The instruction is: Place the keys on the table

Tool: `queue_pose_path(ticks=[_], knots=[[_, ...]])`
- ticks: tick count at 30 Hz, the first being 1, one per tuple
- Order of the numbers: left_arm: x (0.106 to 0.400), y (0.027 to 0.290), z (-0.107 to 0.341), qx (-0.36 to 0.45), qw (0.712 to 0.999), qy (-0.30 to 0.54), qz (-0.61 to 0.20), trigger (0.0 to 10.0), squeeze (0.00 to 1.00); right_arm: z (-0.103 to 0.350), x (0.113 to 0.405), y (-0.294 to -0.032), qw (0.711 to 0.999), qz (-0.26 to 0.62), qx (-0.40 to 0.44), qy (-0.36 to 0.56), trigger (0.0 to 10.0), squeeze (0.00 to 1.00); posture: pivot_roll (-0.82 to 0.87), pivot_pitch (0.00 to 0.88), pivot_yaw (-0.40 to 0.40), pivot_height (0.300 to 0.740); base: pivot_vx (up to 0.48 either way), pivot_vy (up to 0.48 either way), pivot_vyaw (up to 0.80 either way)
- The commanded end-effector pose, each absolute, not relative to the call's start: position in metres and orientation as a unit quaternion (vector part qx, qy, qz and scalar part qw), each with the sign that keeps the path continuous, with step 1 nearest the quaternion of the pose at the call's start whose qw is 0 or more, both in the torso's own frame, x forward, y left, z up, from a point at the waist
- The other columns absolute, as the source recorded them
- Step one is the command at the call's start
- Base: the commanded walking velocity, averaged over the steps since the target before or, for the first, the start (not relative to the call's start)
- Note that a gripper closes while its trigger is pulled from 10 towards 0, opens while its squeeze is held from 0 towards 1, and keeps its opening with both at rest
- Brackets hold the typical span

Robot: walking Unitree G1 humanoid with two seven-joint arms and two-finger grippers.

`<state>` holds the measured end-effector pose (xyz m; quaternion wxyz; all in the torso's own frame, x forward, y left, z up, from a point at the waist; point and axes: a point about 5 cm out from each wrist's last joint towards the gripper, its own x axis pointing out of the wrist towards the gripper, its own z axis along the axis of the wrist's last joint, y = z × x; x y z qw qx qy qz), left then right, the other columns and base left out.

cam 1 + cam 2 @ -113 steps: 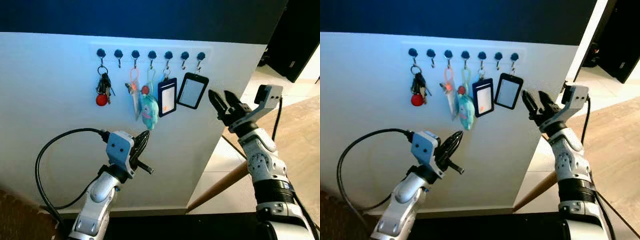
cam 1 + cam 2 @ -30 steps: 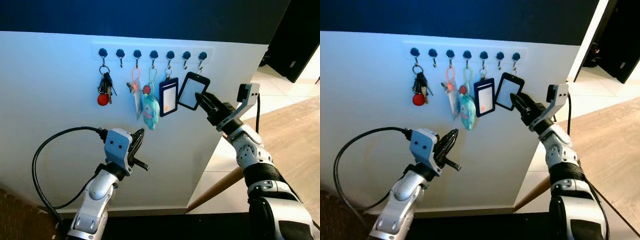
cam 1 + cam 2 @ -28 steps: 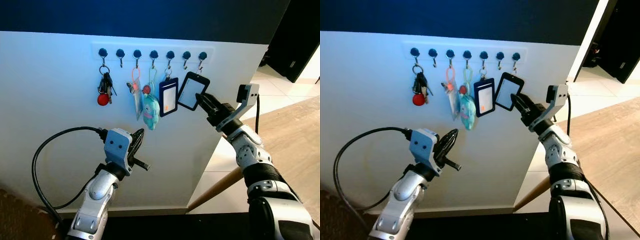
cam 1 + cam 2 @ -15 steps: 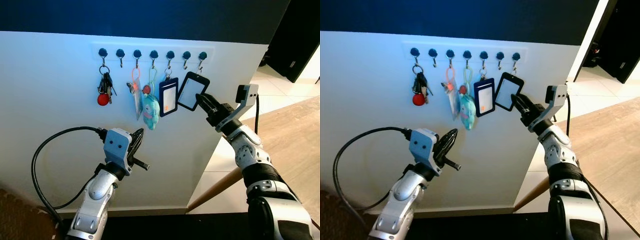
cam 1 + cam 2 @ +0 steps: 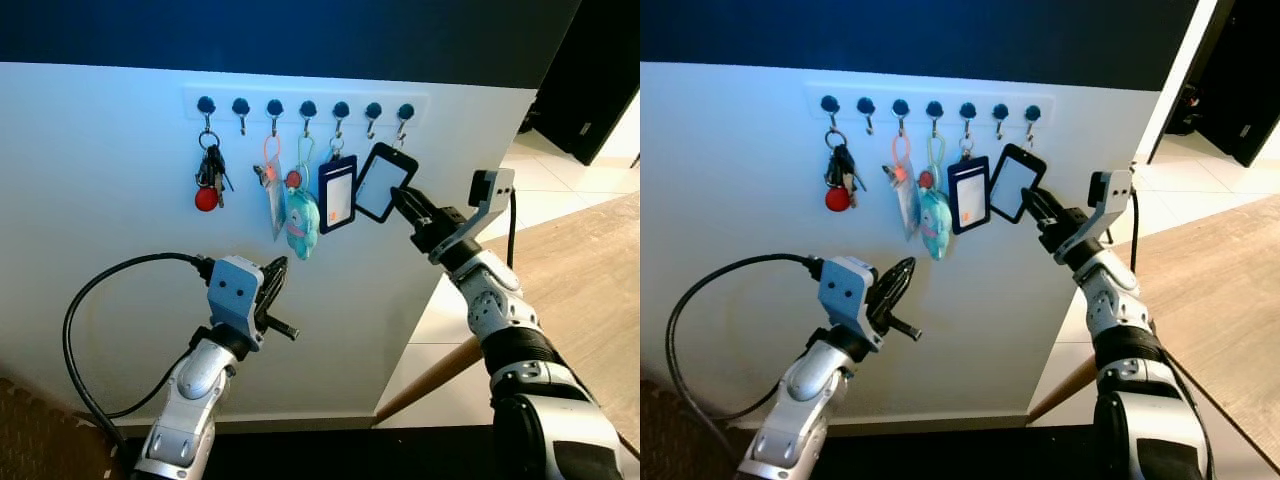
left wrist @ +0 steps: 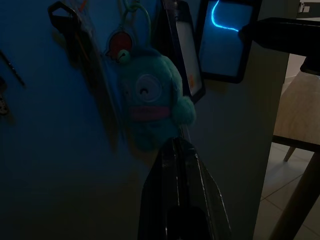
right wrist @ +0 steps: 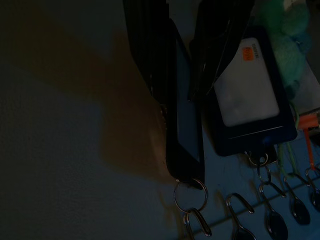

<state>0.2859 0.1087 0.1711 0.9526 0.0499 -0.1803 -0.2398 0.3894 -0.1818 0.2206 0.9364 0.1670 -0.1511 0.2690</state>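
Note:
The keys [image 5: 208, 180], a dark bunch with a round red tag, hang from the leftmost hook of the wall rail [image 5: 305, 105]. My right gripper [image 5: 405, 203] is raised far to their right, at the lower corner of a black card holder [image 5: 385, 182] on the rightmost hook. In the right wrist view its fingers [image 7: 150, 60] stand apart around that holder's edge. My left gripper [image 5: 277, 265] is shut and empty, held below the teal plush charm [image 5: 298, 222] and pointing up at it [image 6: 150, 100].
Between the keys and the black holder hang a clear pouch on an orange loop [image 5: 268, 190], the plush and a blue card holder [image 5: 336, 195]. The white wall ends at a corner on the right, where a slanted wooden leg [image 5: 440, 370] and tiled floor show.
Since 3.8 s ago my right gripper has swung left to the black card holder and its fingers have partly closed. Over the last second it edged slightly closer. The left arm barely moved.

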Motion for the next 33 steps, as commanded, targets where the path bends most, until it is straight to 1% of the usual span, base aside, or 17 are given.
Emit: queue_pose_path(ticks=[1,3,4,8,9,17,23,25,28,33], knots=[[0.287,0.107,0.171,0.055,0.953,-0.177,-0.242,10.0,0.0,0.223,0.39,-0.181,0.935,0.27,0.168,-0.157,10.0,0.0,0.1,0.061,-0.071,0.74,0.0,0.0,0.0],[0.287,0.107,0.171,0.056,0.953,-0.177,-0.241,10.0,0.0,0.223,0.39,-0.181,0.935,0.271,0.169,-0.157,10.0,0.0,0.1,0.061,-0.071,0.74,0.0,0.0,0.0],[0.287,0.108,0.171,0.056,0.953,-0.177,-0.241,10.0,0.0,0.223,0.39,-0.18,0.932,0.275,0.174,-0.159,0.0,0.0,0.1,0.064,-0.071,0.74,0.0,0.0,0.0],[0.286,0.108,0.171,0.056,0.953,-0.177,-0.241,10.0,0.0,0.224,0.39,-0.18,0.932,0.276,0.172,-0.161,0.0,0.0,0.1,0.065,-0.071,0.74,0.0,0.0,0.0],[0.286,0.108,0.171,0.056,0.953,-0.176,-0.241,10.0,0.0,0.225,0.39,-0.18,0.933,0.274,0.169,-0.161,10.0,0.0,0.1,0.067,-0.071,0.74,0.0,0.0,0.0],[0.286,0.108,0.171,0.056,0.953,-0.176,-0.241,10.0,0.0,0.226,0.389,-0.181,0.933,0.272,0.167,-0.168,10.0,0.0,0.1,0.07,-0.071,0.74,0.0,0.0,0.0],[0.286,0.108,0.171,0.056,0.953,-0.176,-0.241,10.0,0.0,0.232,0.388,-0.18,0.925,0.281,0.175,-0.186,10.0,0.0,0.1,0.07,-0.071,0.74,0.0,0.0,0.0],[0.286,0.108,0.171,0.056,0.953,-0.177,-0.241,10.0,0.0,0.24,0.387,-0.179,0.915,0.292,0.187,-0.206,10.0,0.0,0.1,0.071,-0.07,0.74,0.0,0.0,0.0],[0.286,0.108,0.172,0.056,0.953,-0.177,-0.241,10.0,0.0,0.246,0.385,-0.178,0.907,0.3,0.195,-0.222,10.0,0.0,0.1,0.072,-0.07,0.74,0.0,0.0,0.0],[0.286,0.108,0.172,0.056,0.953,-0.176,-0.241,10.0,0.0,0.249,0.384,-0.179,0.904,0.302,0.198,-0.23,10.0,0.0,0.1,0.073,-0.07,0.74,0.0,0.0,0.0]])
